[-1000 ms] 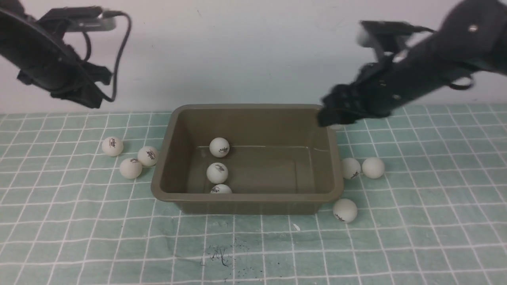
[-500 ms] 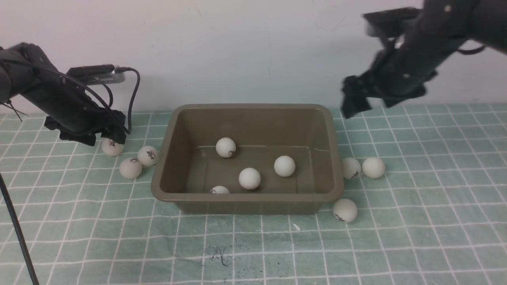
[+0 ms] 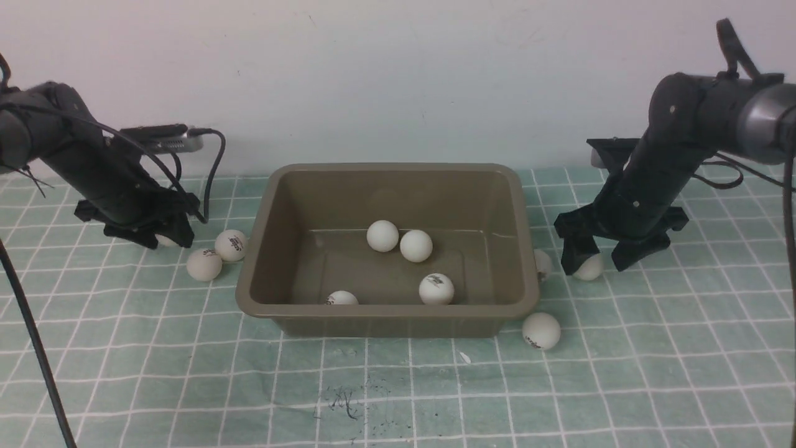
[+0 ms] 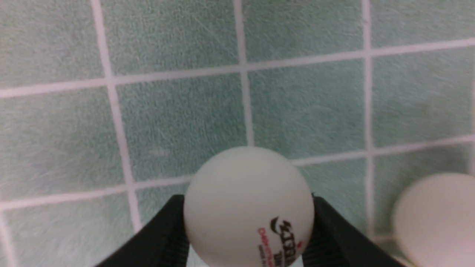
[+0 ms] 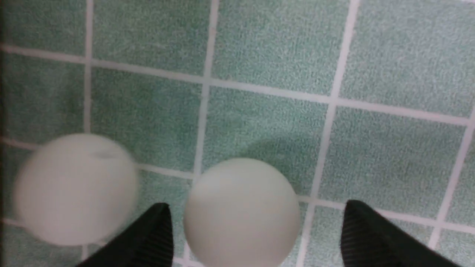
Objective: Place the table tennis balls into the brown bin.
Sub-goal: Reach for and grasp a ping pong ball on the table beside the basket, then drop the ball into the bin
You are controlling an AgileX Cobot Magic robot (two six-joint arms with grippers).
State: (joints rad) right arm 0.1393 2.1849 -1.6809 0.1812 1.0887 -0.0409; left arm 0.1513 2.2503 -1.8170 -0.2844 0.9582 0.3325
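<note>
Left gripper (image 3: pixel 166 241) clamped on first ball (image 4: pixel 246 193), on mat (image 3: pixel 398 386); right gripper (image 3: pixel 594 266) jaws apart astride second ball (image 5: pixel 241 207) (third ball (image 5: pixel 74 189) just beside); four balls (image 3: pixel 382 236) in brown bin (image 3: pixel 385 309); risk: off-centre closing squirts second ball away.

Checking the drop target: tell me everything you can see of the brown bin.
The brown bin is an olive-brown rectangular plastic tub with rounded corners, a flared rim and a glossy inside. It stands upright on the green checked mat, holding four table tennis balls; a fifth ball lies close beside its right wall.
</note>
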